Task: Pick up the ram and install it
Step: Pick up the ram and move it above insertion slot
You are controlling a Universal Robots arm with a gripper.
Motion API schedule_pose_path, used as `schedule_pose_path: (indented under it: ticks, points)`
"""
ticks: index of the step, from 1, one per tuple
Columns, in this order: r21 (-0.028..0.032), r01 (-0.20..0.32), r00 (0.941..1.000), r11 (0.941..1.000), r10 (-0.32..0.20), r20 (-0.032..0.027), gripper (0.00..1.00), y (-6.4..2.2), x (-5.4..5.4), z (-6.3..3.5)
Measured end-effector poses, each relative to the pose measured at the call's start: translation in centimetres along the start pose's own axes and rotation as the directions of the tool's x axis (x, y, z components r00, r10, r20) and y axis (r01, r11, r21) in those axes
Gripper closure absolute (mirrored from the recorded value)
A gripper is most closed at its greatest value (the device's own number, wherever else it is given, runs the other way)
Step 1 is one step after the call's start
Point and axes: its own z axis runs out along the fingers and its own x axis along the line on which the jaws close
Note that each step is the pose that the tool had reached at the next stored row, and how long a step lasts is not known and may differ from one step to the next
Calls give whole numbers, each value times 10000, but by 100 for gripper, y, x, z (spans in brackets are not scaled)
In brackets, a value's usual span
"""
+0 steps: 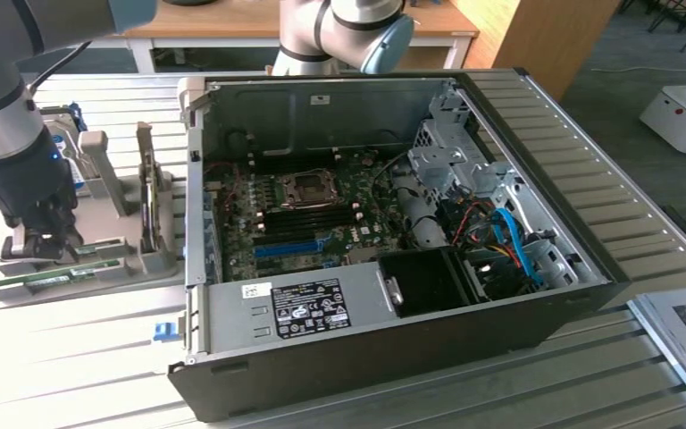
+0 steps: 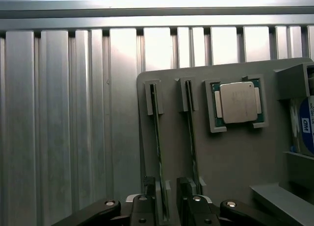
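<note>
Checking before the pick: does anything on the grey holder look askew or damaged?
Nothing stands out. Both ram sticks stand straight in slots of the grey holder, and the processor sits square in its recess.

Tool (image 1: 46, 243) low over grey holder (image 1: 153, 261), left of frame; open computer case (image 1: 319, 116) centre, on slatted bench (image 1: 69, 357).

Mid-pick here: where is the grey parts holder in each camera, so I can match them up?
Exterior view: the grey parts holder sits at the exterior view's left, beside the open PC case, under the tool.
Wrist view: it lies beyond the open tool; two ram sticks stand edge-on in slots, a processor in a pocket.
Shared landmark: the tool.
</note>
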Motion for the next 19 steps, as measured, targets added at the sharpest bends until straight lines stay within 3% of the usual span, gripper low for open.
schedule_pose_path:
  ticks: [10, 19]
  points:
    - [0, 0, 10000, 10000, 0, 0, 69, -5, 3, 118]
    - [0, 0, 10000, 10000, 0, 0, 69, -5, 3, 122]
